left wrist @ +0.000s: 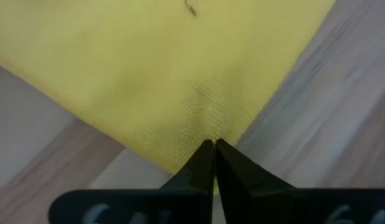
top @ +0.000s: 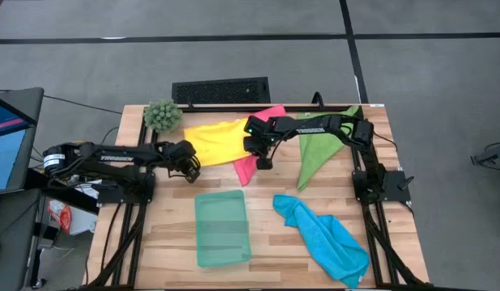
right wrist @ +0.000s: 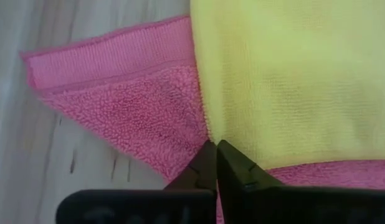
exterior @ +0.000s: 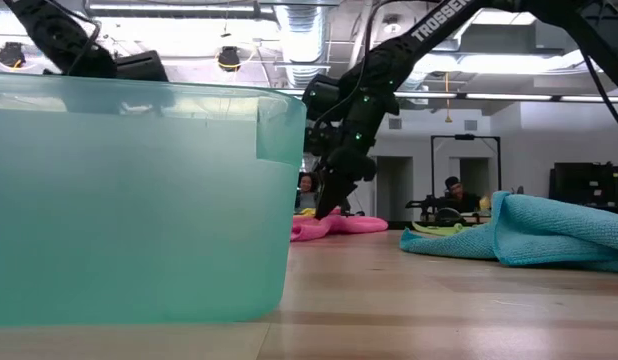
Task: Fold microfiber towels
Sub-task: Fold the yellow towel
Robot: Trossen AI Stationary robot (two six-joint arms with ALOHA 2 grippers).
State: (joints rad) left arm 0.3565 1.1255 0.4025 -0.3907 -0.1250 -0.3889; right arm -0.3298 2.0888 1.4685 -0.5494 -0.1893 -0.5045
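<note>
A yellow towel [top: 213,139] lies spread at the table's far middle, its right part over a pink towel [top: 252,166]. My left gripper [top: 189,171] is shut at the yellow towel's near left corner. My right gripper [top: 263,162] is shut at its near right corner, above the pink towel [right wrist: 136,118]. A green towel [top: 319,149] lies flat to the right. A blue towel [top: 324,238] lies crumpled at the near right. In the low view my right gripper [exterior: 324,212] points down at the pink towel [exterior: 339,225]. My left gripper pinches the yellow towel's corner [left wrist: 208,127] between its two fingers, slanting down from the table's left. The cloth beyond the corner lies flat on the table. My right gripper pinches the yellow towel's other near corner [right wrist: 218,127] between its fingertips, slanting down from above. The corner rests on the pink towel; whether pink cloth is pinched too I cannot tell.
A pale teal tray [top: 222,228] stands at the near middle and fills the low view's left [exterior: 129,200]. A spiky green plant ball [top: 163,115] sits at the far left. A dark grille [top: 222,90] lies beyond the far edge. People sit in the room behind [exterior: 454,195].
</note>
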